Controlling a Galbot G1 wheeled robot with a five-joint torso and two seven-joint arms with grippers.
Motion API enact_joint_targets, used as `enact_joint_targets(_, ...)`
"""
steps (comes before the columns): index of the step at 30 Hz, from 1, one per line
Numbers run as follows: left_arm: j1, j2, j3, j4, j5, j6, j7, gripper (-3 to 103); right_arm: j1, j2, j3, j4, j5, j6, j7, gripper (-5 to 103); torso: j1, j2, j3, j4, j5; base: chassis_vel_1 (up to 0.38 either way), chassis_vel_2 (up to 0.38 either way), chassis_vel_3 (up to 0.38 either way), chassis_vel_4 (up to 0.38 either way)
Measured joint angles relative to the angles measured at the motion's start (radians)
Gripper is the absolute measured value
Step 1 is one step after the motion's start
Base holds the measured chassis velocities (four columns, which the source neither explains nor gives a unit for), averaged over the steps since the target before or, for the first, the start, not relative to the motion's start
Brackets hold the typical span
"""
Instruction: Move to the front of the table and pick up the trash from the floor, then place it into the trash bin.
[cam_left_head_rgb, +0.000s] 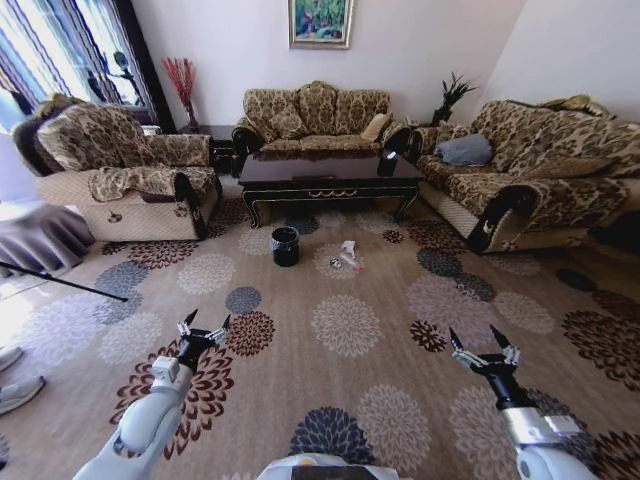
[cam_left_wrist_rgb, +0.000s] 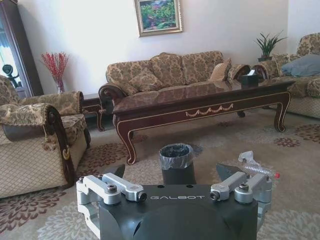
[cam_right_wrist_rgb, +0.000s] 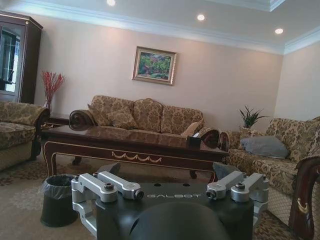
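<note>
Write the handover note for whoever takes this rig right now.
Left gripper: open, empty, held high over the carpet.
Right gripper: open, empty, likewise.
Table is ahead across the carpet; trash bin stands on the floor in front of it, trash lies just to the bin's right.
Done: nothing picked up.
Left: close in on the table, pick up the trash, drop it in the bin.

Trash bin (cam_left_head_rgb: 285, 245) and trash (cam_left_head_rgb: 347, 256) lie before the table (cam_left_head_rgb: 328, 172).

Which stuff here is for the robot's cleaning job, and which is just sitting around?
For the job: trash on the carpet, trash bin, table, both open grippers (left gripper, right gripper).

Just there: sofas, tissue box, painting, red branches.
</note>
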Motion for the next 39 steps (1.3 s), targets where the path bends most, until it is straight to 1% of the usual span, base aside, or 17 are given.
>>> enact_joint_targets(2, 0.001, 0.002, 0.002, -0.001, 0.003, -0.001, 0.0, 100, 0.001, 0.0, -0.002, -0.004, -0.006, -0.003, 0.001, 100, -0.002, -0.004, -0.002, 0.0, -0.0001, 0.0, 0.0, 0.0, 0.0)
enact_joint_targets(5, 0.001, 0.003, 0.007, -0.012, 0.01, -0.002, -0.001, 100, 0.003, -0.009, -0.012, -0.029, -0.032, -0.027, 0.001, 100, -0.01, -0.023, -0.013, 0.0, -0.0001, 0.0, 0.0, 0.0, 0.0)
enact_joint_targets(7, 0.001, 0.003, 0.008, -0.015, 0.012, -0.002, -0.001, 100, 0.003, -0.011, -0.014, -0.034, -0.04, -0.032, 0.001, 100, -0.011, -0.026, -0.015, 0.0, -0.0001, 0.0, 0.0, 0.0, 0.0)
enact_joint_targets(8, 0.001, 0.005, 0.013, -0.018, 0.024, -0.002, -0.001, 100, 0.003, -0.013, -0.022, -0.048, -0.069, -0.05, 0.001, 100, -0.016, -0.036, -0.021, 0.0001, 0.0001, 0.0, 0.0, 0.0, 0.0)
enact_joint_targets(10, 0.001, 0.006, 0.017, -0.018, 0.031, -0.002, -0.001, 100, 0.002, -0.012, -0.026, -0.051, -0.076, -0.054, 0.002, 100, -0.017, -0.041, -0.023, -0.0001, 0.0002, 0.0, 0.0, 0.0, 0.0)
enact_joint_targets(13, -0.003, 0.004, 0.036, -0.019, 0.051, -0.001, -0.002, 100, 0.002, -0.003, -0.041, -0.053, -0.086, -0.058, 0.003, 100, -0.025, -0.059, -0.034, 0.0, 0.0001, 0.0, 0.0, 0.0, 0.0)
enact_joint_targets(16, -0.004, -0.004, 0.043, -0.022, 0.058, 0.002, -0.003, 100, 0.005, -0.002, -0.046, -0.057, -0.089, -0.057, 0.003, 100, -0.029, -0.068, -0.039, -0.0001, -0.0001, 0.0, 0.0, 0.0, 0.0)
enact_joint_targets(19, -0.003, -0.024, 0.057, -0.024, 0.082, 0.006, -0.006, 100, 0.019, -0.004, -0.051, -0.068, -0.088, -0.051, 0.004, 100, -0.037, -0.087, -0.05, 0.0001, 0.0, 0.0, 0.0, 0.0, 0.0)
enact_joint_targets(22, -0.004, -0.033, 0.058, -0.016, 0.098, 0.005, -0.007, 100, 0.018, 0.002, -0.051, -0.058, -0.077, -0.054, 0.006, 100, -0.042, -0.098, -0.056, 0.0, 0.0001, 0.0, 0.0, 0.0, 0.0)
enact_joint_targets(24, -0.007, -0.041, 0.056, -0.011, 0.096, 0.012, -0.017, 100, 0.014, 0.013, -0.051, -0.036, -0.073, -0.056, 0.007, 100, -0.047, -0.11, -0.063, 0.0, -0.0002, 0.0, 0.0, 0.0, 0.0)
enact_joint_targets(30, -0.011, -0.043, 0.054, -0.009, 0.083, 0.021, -0.019, 100, 0.012, 0.018, -0.051, -0.039, -0.075, -0.051, 0.008, 100, -0.055, -0.129, -0.074, 0.0, -0.0001, 0.0, 0.0, 0.0, 0.0)
enact_joint_targets(32, -0.013, -0.045, 0.053, -0.009, 0.068, 0.035, -0.019, 100, 0.009, 0.017, -0.05, -0.043, -0.074, -0.049, 0.007, 100, -0.059, -0.138, -0.079, -0.0001, 0.0002, 0.0, 0.0, 0.0, 0.0)
enact_joint_targets(33, -0.014, -0.049, 0.049, -0.004, 0.068, 0.039, -0.02, 100, 0.007, 0.018, -0.049, -0.043, -0.073, -0.047, 0.007, 100, -0.063, -0.148, -0.085, -0.0001, 0.0, 0.0, 0.0, 0.0, 0.0)
enact_joint_targets(37, -0.012, -0.053, 0.047, 0.003, 0.081, 0.039, -0.02, 100, 0.008, 0.02, -0.049, -0.043, -0.074, -0.047, 0.007, 100, -0.069, -0.161, -0.093, 0.0, -0.0001, 0.0, 0.0, 0.0, 0.0)
enact_joint_targets(39, -0.009, -0.061, 0.048, 0.004, 0.094, 0.037, -0.02, 100, 0.009, 0.022, -0.051, -0.043, -0.076, -0.047, 0.007, 100, -0.074, -0.175, -0.101, 0.0, 0.0, 0.0, 0.0, 0.0, 0.0)
